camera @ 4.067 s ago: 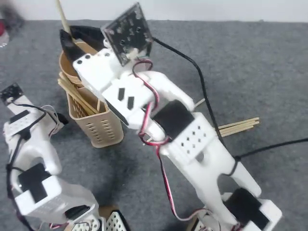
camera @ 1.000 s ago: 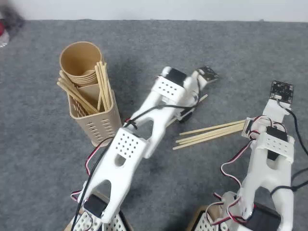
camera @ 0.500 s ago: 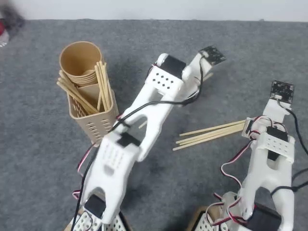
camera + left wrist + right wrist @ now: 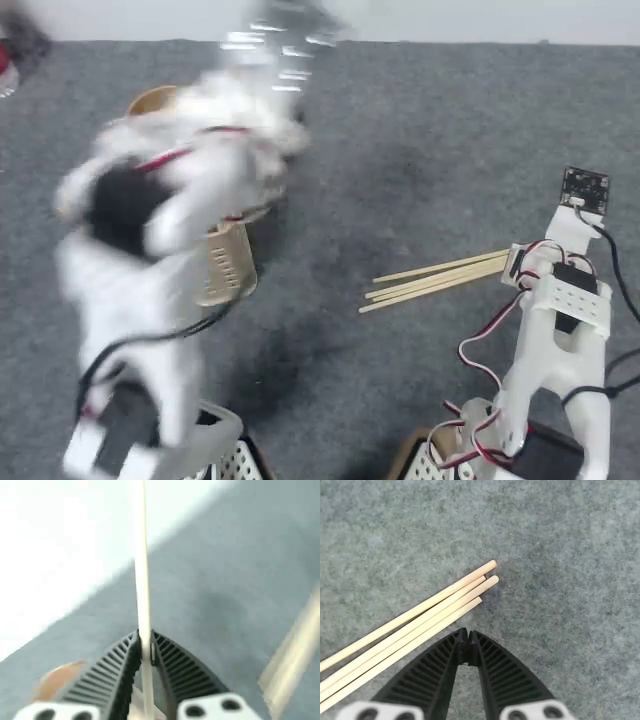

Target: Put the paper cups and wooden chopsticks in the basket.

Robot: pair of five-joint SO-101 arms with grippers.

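Note:
My left gripper (image 4: 145,652) is shut on a single wooden chopstick (image 4: 141,555) that sticks straight out past its fingertips. In the high view the left arm (image 4: 180,200) is a blur over the tan slotted basket (image 4: 228,268), hiding most of it; the rim of a paper cup (image 4: 150,100) peeks out behind. Several chopsticks (image 4: 435,278) lie in a bundle on the grey carpet at the right. My right gripper (image 4: 467,647) is shut and holds nothing, just short of the bundle's ends (image 4: 470,587). The right arm (image 4: 560,300) stands at the right.
Grey carpet (image 4: 420,130) covers the table, with open floor between the basket and the loose chopsticks. A pale wall runs along the far edge. The arm bases stand at the near edge.
The left arm has swung from the middle of the carpet leftward over the basket, carrying one chopstick. The right arm has moved from over the basket down to the bundle, which has stayed put.

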